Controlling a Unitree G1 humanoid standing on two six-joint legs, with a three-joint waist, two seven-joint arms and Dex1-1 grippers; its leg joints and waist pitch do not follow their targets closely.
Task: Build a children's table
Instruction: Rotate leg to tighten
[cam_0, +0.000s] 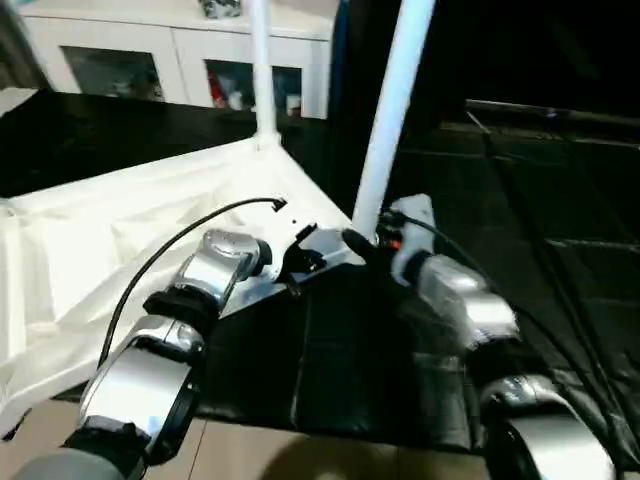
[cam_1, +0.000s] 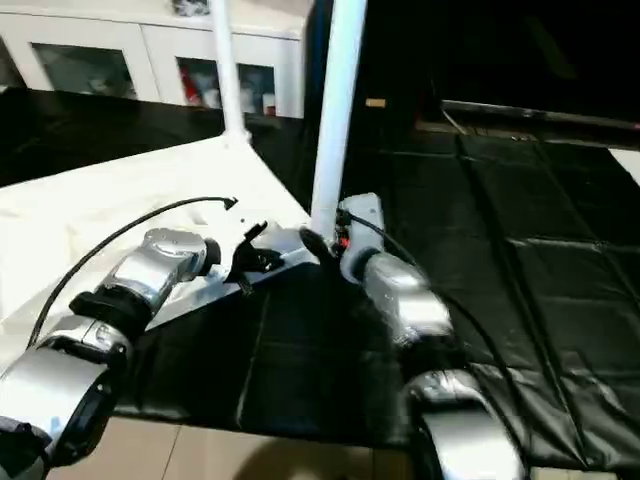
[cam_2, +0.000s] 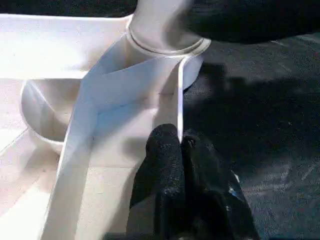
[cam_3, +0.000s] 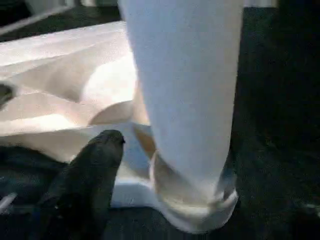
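Table top: the table top (cam_0: 120, 250) lies upside down on the black mat (cam_0: 400, 350), ribbed underside up, near corner pointing to the right.
Near leg: the near leg (cam_0: 390, 110) stands upright in the near corner socket (cam_2: 165, 47), its foot ringed by the socket collar.
Far leg: the far leg (cam_0: 262, 70) is already up in the corner towards the cabinet (cam_0: 180, 60).
Left gripper: my left gripper (cam_2: 180, 145) is pressed shut, fingertips either side of the top's edge wall just beside that socket. It's gripping, I'd say, not pinning.
Right gripper: my right gripper (cam_0: 365, 245) sits at the foot of the near leg with one finger (cam_3: 95, 165) beside the socket. It appears to have nothing clamped, but how wide it stands I can't tell.
Doing it well: keep the left gripping so the top can't skid, check the near leg is plumb and fully home before leaving it.
Risk: a sideways nudge from my right wrist could tilt the leg.
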